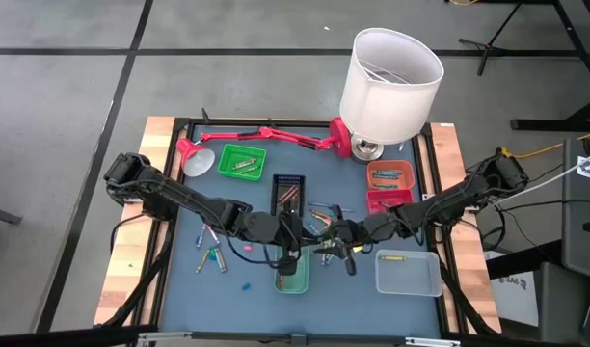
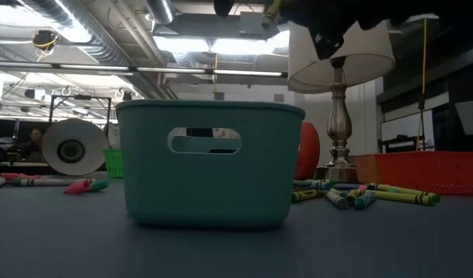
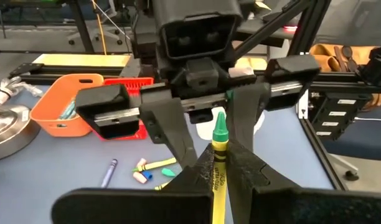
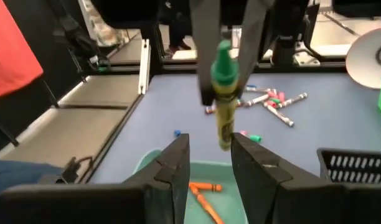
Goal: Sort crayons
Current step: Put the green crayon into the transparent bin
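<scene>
My left gripper (image 1: 293, 234) is shut on a crayon (image 3: 218, 149) with a yellow wrapper and a green tip, above the teal tray (image 1: 293, 278). My right gripper (image 1: 335, 234) faces it, open. Its two fingers (image 4: 178, 163) stand on either side of the crayon's free part (image 4: 223, 99) without plainly touching it. Two orange crayons (image 4: 206, 186) lie in the teal tray. Loose crayons lie on the blue mat at the left (image 1: 210, 255) and by the grippers (image 1: 324, 214). My left gripper pinches the crayon's yellow-wrapped body (image 3: 216, 171) between its two fingers. The crayon lies along the fingers, and its green tip (image 3: 219, 123) sticks out past them toward the right gripper. The crayon is lifted clear, over the teal tray.
Small trays stand around: green (image 1: 242, 161), black (image 1: 289, 190), orange (image 1: 389, 174), red (image 1: 389, 200), clear (image 1: 408, 271). A table lamp with a white shade (image 1: 391, 72) and a red desk lamp (image 1: 266, 135) stand along the far edge.
</scene>
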You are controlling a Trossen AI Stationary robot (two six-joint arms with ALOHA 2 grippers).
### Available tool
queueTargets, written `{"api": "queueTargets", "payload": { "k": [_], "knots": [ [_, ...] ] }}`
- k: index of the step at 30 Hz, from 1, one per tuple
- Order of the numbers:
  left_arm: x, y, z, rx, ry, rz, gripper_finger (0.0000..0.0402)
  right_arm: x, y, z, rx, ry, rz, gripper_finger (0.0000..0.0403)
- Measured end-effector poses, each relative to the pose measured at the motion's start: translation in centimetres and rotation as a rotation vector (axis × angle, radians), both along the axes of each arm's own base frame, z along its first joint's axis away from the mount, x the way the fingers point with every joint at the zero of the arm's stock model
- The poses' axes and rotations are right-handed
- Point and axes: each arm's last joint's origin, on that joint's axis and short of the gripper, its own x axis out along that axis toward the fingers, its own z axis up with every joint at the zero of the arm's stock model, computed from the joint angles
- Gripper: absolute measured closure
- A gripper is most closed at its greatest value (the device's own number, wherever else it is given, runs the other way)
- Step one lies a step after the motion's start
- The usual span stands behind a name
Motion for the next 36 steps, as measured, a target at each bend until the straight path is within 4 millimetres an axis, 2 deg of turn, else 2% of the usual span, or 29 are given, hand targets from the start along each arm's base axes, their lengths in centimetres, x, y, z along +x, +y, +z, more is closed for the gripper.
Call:
{"api": "queueTargets", "payload": {
  "k": [10,22,25,32,36],
  "knots": [
    [0.1,0.0,0.3,-0.010,-0.030,0.001,0.0395,0.2,0.1,1.2,0.017,-0.123,0.004,0.0288],
    [0.1,0.1,0.3,-0.005,-0.034,0.020,0.0395,0.2,0.1,1.1,0.012,-0.113,0.002,0.0289],
    [0.2,0.2,0.3,-0.004,-0.035,0.025,0.0395,0.2,0.0,1.1,0.012,-0.113,0.001,0.0306],
    [0.2,0.2,0.3,-0.009,-0.035,0.026,0.0395,0.2,0.0,1.1,0.007,-0.111,-0.002,0.0378],
    [0.2,0.2,0.3,-0.009,-0.033,0.026,0.0391,0.2,0.0,1.0,0.007,-0.107,-0.001,0.0387]
  ]
}}
